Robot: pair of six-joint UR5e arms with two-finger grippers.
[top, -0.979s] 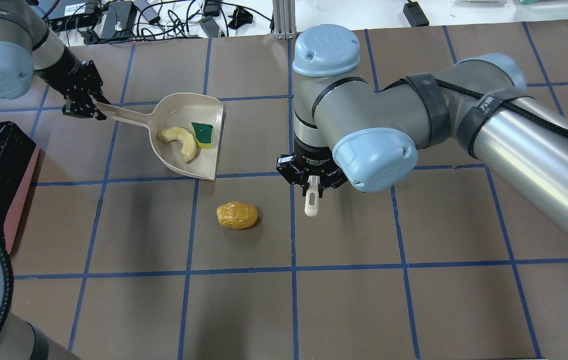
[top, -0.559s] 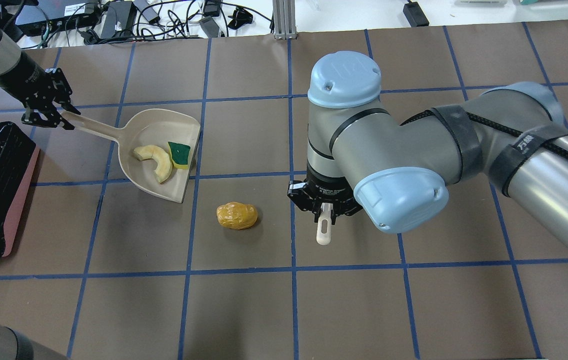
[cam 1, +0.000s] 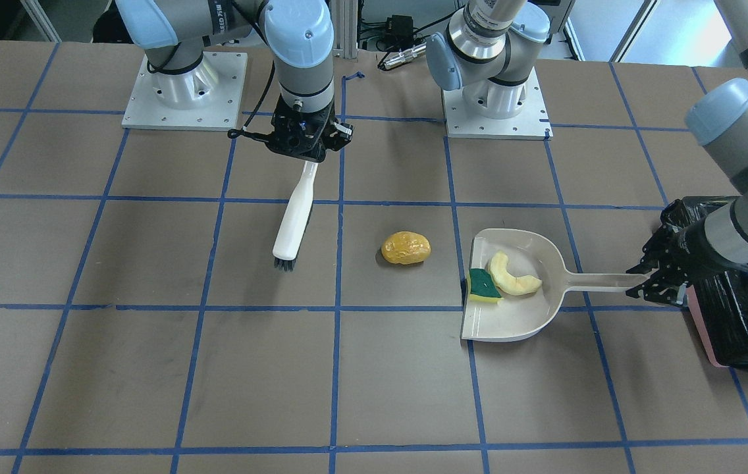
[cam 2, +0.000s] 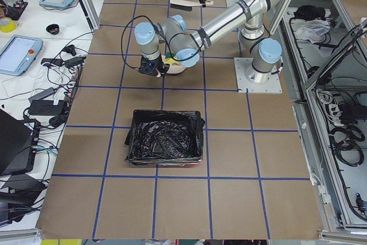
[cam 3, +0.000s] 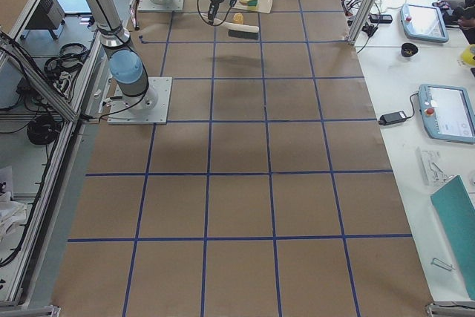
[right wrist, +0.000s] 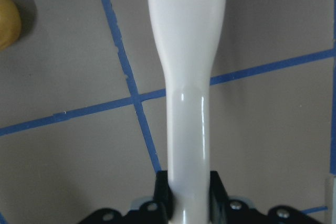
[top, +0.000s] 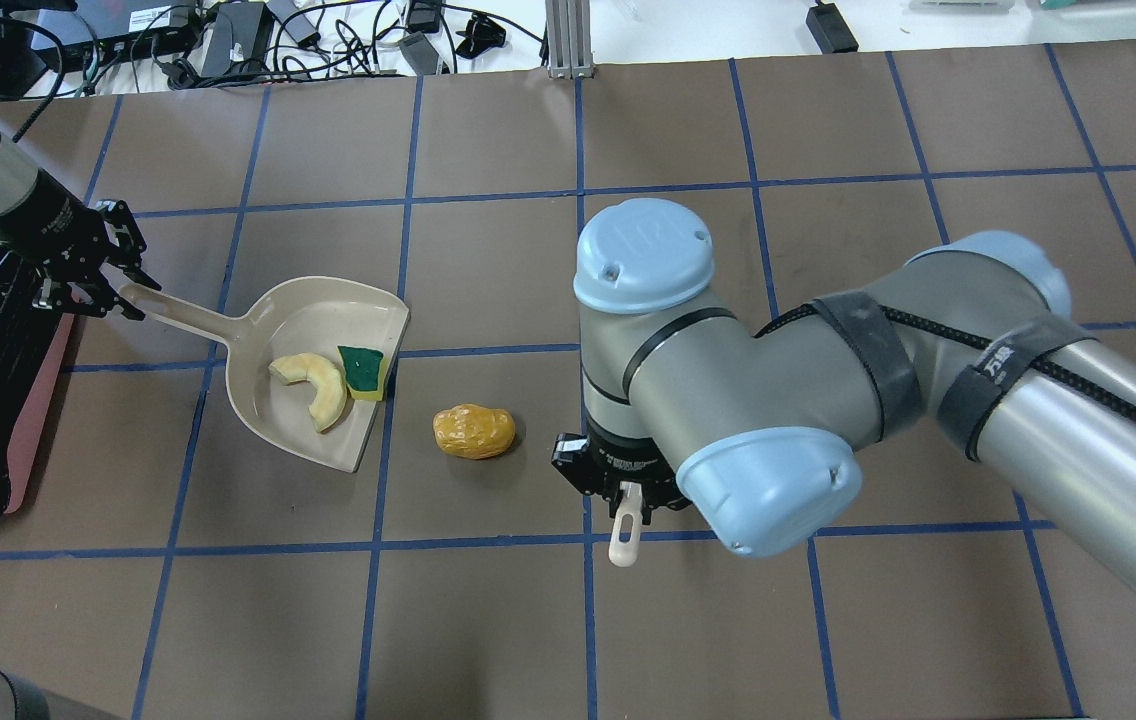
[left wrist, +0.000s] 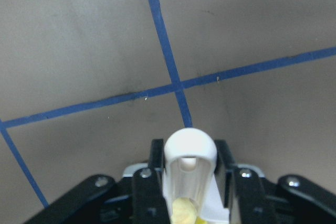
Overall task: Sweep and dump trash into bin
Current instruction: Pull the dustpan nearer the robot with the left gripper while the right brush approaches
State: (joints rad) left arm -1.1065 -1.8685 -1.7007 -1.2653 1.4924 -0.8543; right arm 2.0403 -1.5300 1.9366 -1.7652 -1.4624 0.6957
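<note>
Clock dirs as seen from overhead. The brown paper-covered table w/ blue tape grid [top: 478,620] fills the room's middle. The R arm is bent over its centre and the L arm reaches in at 9 o'clock.

The pink rectangular bin lined w/ crinkly black plastic bag [top: 28,420] sits on the table's 9 o'clock side.

The beige plastic dustpan w/ long handle [top: 278,320] lies just off the bin at 3 o'clock. Its handle points to 10 and its open mouth faces approx. 4. The left gripper [top: 103,290] is pinched tight on the handle's tip, fingers [left wrist: 157,182] pressed on both sides.

The white-handled hand brush w/ dark bristles [cam 1: 295,217] hangs slanted from the right gripper [right wrist: 188,192], which is clamped on the handle end. Can't tell if the bristles touch the table.

The orange-yellow lumpy potato-like piece [top: 473,431] lies on the table between pan mouth and brush, apart from both.

Inside the pan lies the pale cream crescent slice [top: 313,385]. The green-and-yellow sponge wedge [top: 363,370] is just beside it at 3 o'clock, by the mouth edge.
</note>
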